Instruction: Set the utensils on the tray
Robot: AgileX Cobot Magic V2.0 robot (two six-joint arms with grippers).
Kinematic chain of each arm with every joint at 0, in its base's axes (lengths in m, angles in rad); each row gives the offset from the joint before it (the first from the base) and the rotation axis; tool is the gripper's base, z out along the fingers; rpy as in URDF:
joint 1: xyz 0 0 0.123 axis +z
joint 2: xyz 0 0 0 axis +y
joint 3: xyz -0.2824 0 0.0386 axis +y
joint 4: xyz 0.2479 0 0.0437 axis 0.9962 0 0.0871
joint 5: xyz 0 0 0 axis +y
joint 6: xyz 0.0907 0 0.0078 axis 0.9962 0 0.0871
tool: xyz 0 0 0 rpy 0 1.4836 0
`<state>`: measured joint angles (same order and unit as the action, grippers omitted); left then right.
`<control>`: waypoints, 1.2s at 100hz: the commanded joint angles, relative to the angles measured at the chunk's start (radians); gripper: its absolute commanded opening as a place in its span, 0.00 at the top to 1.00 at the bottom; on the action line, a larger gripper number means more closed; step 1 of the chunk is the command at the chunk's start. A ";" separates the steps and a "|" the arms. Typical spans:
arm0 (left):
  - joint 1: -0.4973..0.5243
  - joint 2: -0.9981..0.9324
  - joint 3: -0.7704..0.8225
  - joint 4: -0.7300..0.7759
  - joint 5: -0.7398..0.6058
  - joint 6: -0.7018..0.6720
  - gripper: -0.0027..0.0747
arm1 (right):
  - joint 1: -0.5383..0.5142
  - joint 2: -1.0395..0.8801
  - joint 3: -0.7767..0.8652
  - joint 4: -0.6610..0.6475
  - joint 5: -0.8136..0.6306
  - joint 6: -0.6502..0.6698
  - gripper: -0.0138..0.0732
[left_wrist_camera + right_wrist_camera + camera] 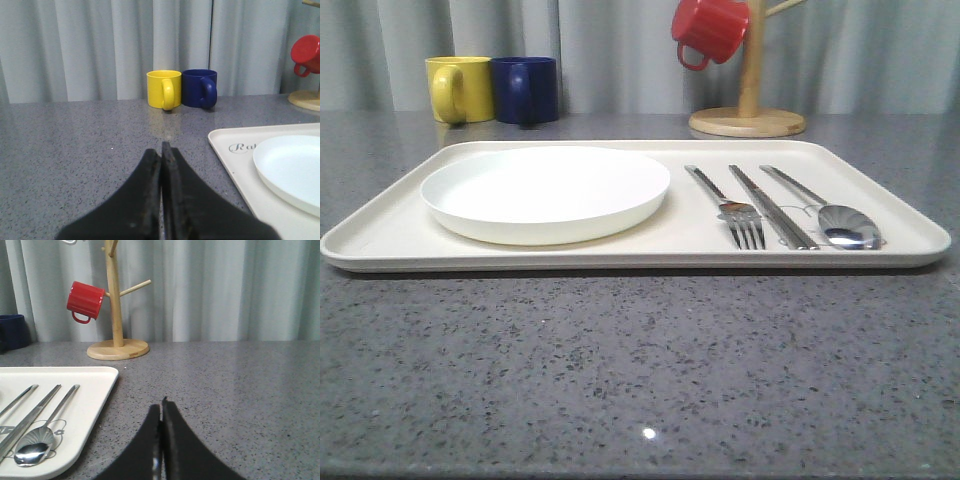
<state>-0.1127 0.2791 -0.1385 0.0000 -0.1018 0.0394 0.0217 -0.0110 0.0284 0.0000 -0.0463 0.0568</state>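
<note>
even soft light, glare spot on countertop (649, 433), slightly soft focus

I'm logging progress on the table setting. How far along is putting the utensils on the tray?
It looks finished. The fork, knife and spoon lie side by side on the tray, to the right of the white plate. Nothing is in hand: the left hand and right hand are both shut and hold nothing, off the tray. No utensil is seen left on the table.

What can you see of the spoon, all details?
The spoon is slim, shiny silver metal with an oval bowl and a straight, narrow handle. It lies flat on the cream tray near its right edge, bowl toward the camera, handle pointing away. It is rightmost of the cutlery, beside the knife and apart from both grippers.
</note>
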 commanded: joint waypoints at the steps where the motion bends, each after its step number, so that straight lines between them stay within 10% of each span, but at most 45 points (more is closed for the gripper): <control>1: 0.004 -0.061 0.033 0.029 -0.086 -0.013 0.99 | -0.008 -0.021 -0.019 -0.008 -0.087 -0.007 0.92; 120: 0.083 -0.314 0.177 0.151 0.020 -0.142 0.99 | -0.008 -0.021 -0.019 -0.008 -0.086 -0.007 0.92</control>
<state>-0.0312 -0.0058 -0.0044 0.1495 -0.0136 -0.0918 0.0217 -0.0110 0.0284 0.0000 -0.0479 0.0555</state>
